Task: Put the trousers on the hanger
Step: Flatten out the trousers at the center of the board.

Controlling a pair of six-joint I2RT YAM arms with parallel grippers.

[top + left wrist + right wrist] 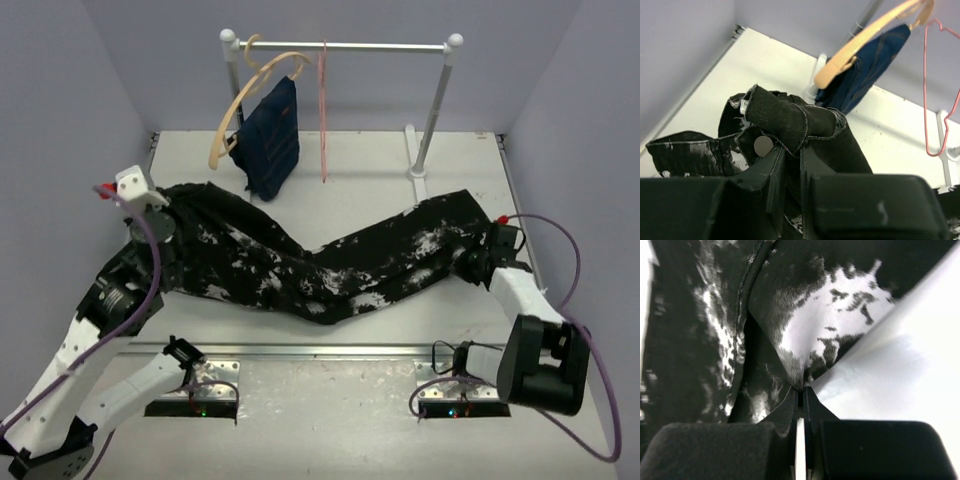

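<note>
**One pair of trousers stretched between two claws, two hangers on the rail**

We see one pair of black fabric trousers with white speckles and splotches. It lies lengthwise across the white surface, from the left arm to the right arm, sagging toward the near edge in the middle.

The left claw is pinching the ribbed waistband end. That end is bunched and lifted above the surface, and a round silver button shows just beside the fingertips. The right claw is pressed together on a fold of speckled cloth at the other end, low against the surface.

Behind the trousers, and well apart from them, stands one white rail on two posts. Two hangers hang from it. One is the thin pink wire hanger, near the rail's middle. The other is a thicker tan wooden curved hanger, to its left. The wooden one carries one plain navy blue garment, whose lower edge reaches down near the trousers.
</note>
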